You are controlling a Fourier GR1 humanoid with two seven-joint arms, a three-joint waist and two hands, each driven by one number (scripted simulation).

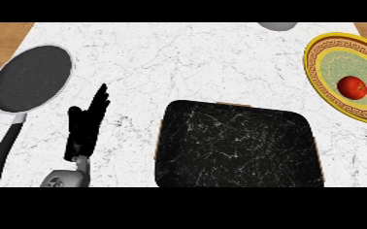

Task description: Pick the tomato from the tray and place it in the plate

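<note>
Your tomato [352,87] lies in the plate [311,63], on its green inner field toward the right side, close to the view's right edge. The tomato is red and round, with a small bright spot on top. The plate has a yellow rim with a dark patterned band and is cut off by the right edge of the view. It sits on the white marbled counter [179,63], well apart from the tray [237,145].

The tray is black with pale veining and rounded corners. It sits at lower centre, slightly turned, and nothing lies on its surface.

Your left hand [86,121] shows at the lower left. It is open, with fingers straight and close together, pointing up and slightly right, and the thumb set off to the left. It holds nothing. It stands between the tray and a dark round pan [34,77] and touches neither. The pan's handle runs down toward the lower left edge.

A grey rounded object [277,25] shows partly at the top edge; you cannot tell what it is.
</note>
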